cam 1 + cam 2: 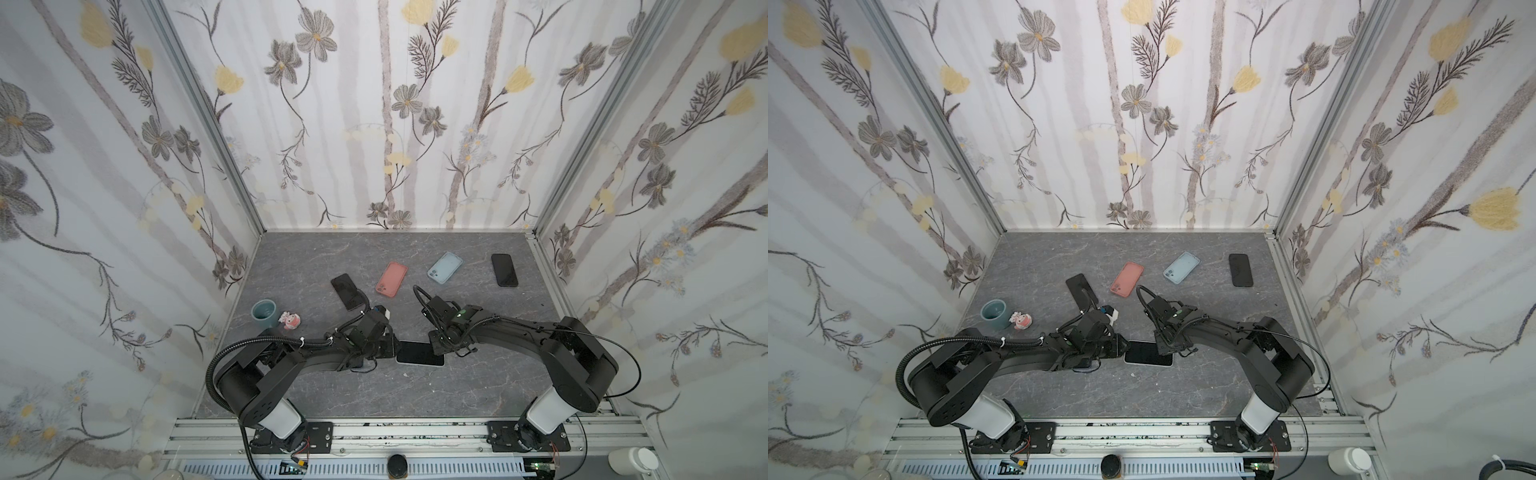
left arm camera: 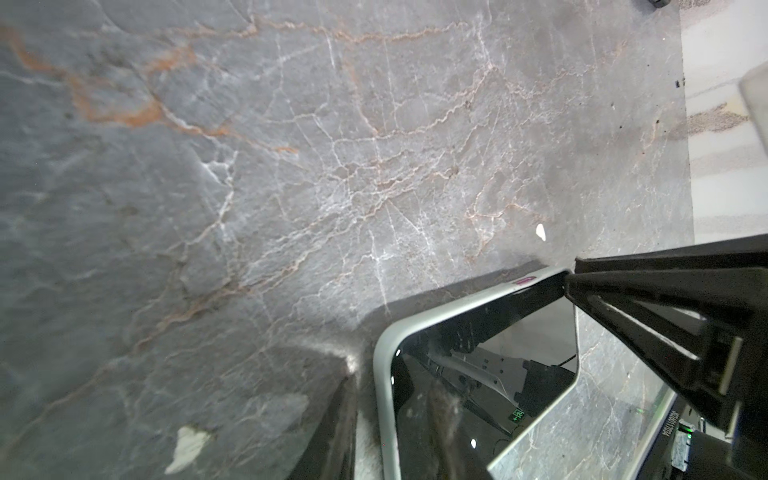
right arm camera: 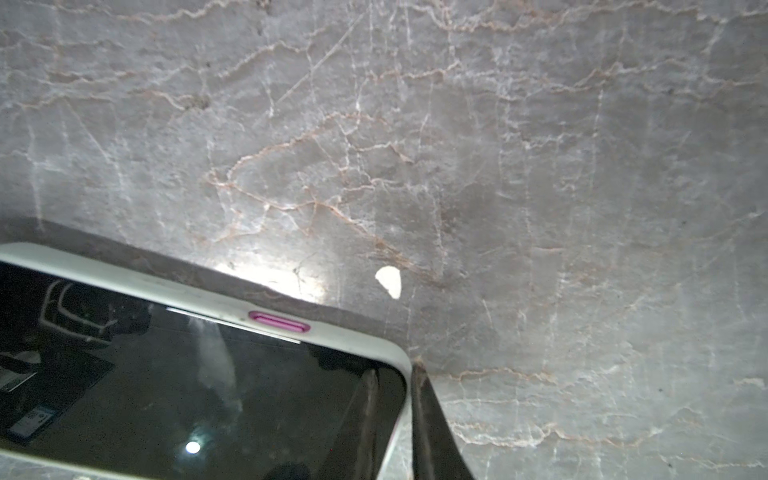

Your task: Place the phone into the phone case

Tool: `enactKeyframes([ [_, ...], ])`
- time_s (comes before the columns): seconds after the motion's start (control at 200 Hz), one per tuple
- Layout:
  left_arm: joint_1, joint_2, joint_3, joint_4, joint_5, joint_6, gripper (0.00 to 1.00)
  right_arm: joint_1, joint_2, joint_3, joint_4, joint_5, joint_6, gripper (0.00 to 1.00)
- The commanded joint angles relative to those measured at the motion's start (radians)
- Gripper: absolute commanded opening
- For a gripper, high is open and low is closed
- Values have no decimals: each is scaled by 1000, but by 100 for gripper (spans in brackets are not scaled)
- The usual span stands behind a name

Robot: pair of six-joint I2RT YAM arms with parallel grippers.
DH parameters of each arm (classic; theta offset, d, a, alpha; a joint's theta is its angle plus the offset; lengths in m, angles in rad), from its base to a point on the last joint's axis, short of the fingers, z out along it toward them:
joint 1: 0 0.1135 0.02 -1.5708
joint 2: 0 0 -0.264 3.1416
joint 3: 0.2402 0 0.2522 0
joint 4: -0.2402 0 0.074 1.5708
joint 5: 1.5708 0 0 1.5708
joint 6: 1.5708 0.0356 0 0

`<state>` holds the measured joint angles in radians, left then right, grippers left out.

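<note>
A black-screened phone lies flat near the table's front middle, inside a pale grey-white phone case. My left gripper is at its left end and my right gripper at its right end. In the left wrist view, the left gripper is part open at the case rim, with one finger on the screen. The right gripper is likewise part open at the case's corner. There the screen sits within the rim, beside a pink side button.
Further back lie a bare black phone, a pink case, a light blue case and another black phone. A teal cup and a small pink figurine stand at the left. A white scrap lies near the case.
</note>
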<state>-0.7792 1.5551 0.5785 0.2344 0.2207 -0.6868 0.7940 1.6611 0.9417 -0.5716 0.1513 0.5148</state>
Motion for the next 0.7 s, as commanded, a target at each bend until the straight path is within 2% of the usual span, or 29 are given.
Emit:
enactKeyframes([
  [0.0,0,-11,7,-4,-17,-1,28,19,14,23,-100,50,-19,19],
  [0.065,0,-13,12,-10,-16,0,28,62,13,47,-107,73,-33,20],
  [0.32,6,-94,57,-72,-61,36,28,74,-58,124,-91,96,-81,25],
  [0.56,45,-235,143,-182,-117,156,29,76,-296,142,44,119,-182,30],
  [0.694,65,-337,199,-211,-163,276,33,75,-472,82,217,133,-268,36],
])
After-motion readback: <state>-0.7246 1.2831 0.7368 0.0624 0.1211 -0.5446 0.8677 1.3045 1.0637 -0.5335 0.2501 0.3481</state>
